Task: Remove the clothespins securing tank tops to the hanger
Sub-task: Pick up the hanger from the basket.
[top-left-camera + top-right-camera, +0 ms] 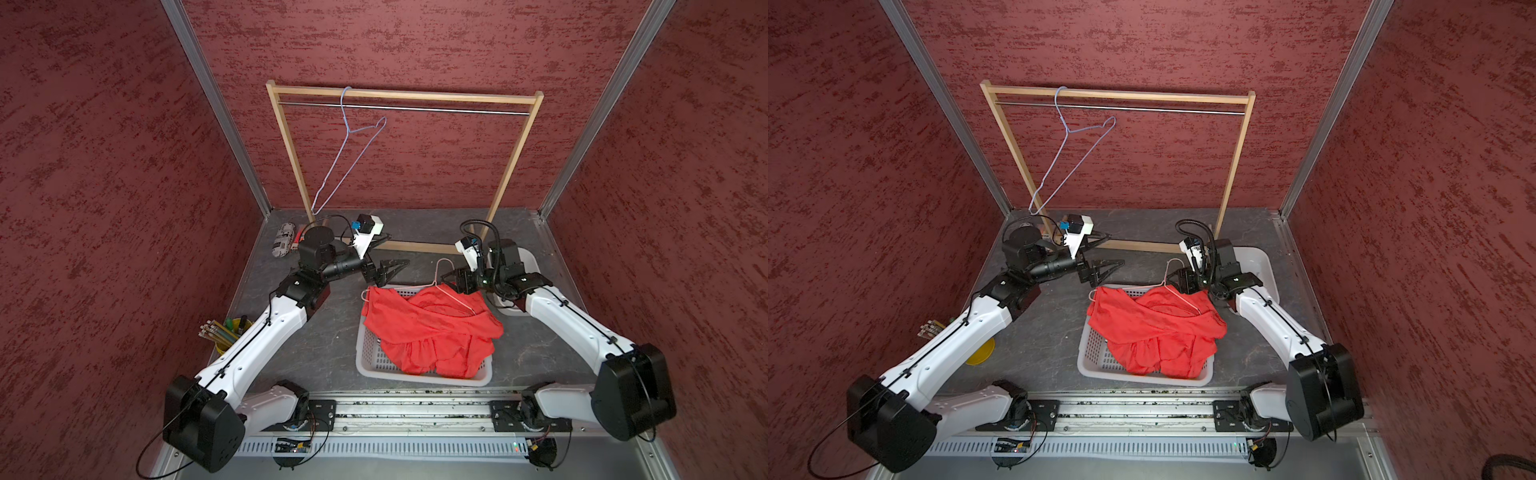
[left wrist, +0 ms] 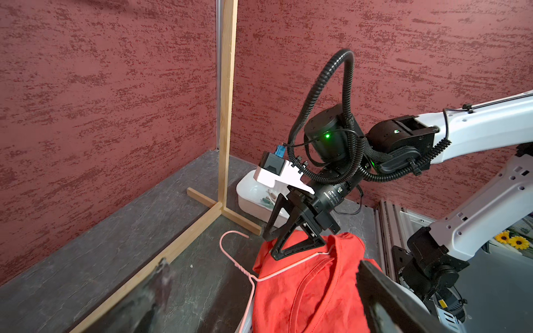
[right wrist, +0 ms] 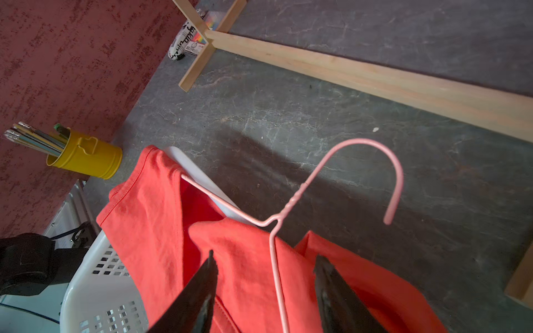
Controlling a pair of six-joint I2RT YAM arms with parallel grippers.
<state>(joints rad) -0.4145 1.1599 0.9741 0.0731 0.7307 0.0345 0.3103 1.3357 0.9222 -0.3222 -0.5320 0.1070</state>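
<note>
right gripper (image 3: 265,256) half open astride pink hanger (image 3: 292,200) on orange top (image 3: 161,219), no clothespin seen here, find it before closing; left gripper (image 1: 400,248) wide, empty

Robot lab booth, red textured panel walls (image 1: 104,166), aluminium corner posts (image 1: 216,104), base rail (image 1: 415,409)

Orange-red cloth top (image 1: 432,330), on pink wire hanger (image 3: 292,201), lies in white slotted plastic basket (image 1: 370,357). Wooden clothes rack (image 1: 403,94) behind basket; yellow metal pencil cup (image 3: 86,158) to its left.
</note>
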